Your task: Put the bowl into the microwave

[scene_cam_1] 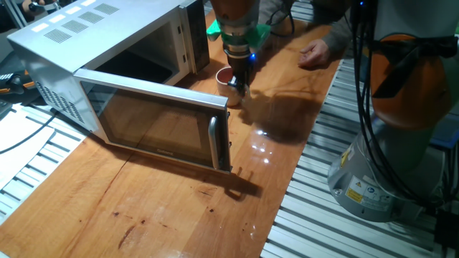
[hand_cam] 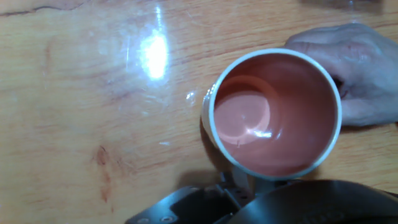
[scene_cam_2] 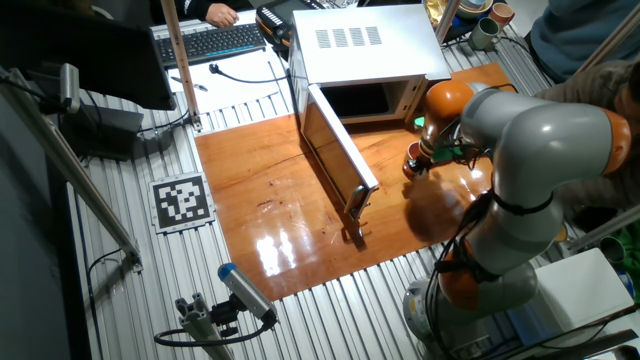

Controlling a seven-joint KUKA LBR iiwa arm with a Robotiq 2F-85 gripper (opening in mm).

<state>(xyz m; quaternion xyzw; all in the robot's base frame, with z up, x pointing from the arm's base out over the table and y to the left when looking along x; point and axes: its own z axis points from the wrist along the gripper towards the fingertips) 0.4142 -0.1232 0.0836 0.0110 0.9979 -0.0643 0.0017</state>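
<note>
A glossy wooden tabletop reflects overhead light, resting on a ribbed aluminium frame. A black-and-white marker tag lies on the frame left of the wood. At the far left, a keyboard and papers sit beside cables

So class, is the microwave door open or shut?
Open: the microwave door swings out wide, exposing the empty cavity.

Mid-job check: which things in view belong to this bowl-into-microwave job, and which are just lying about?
Part of the job:
bowl
microwave, door open
gripper, closing on the bowl's edge

Lying about:
keyboard
marker tag
person's hand, resting beside the bowl
cups beyond the microwave
</note>
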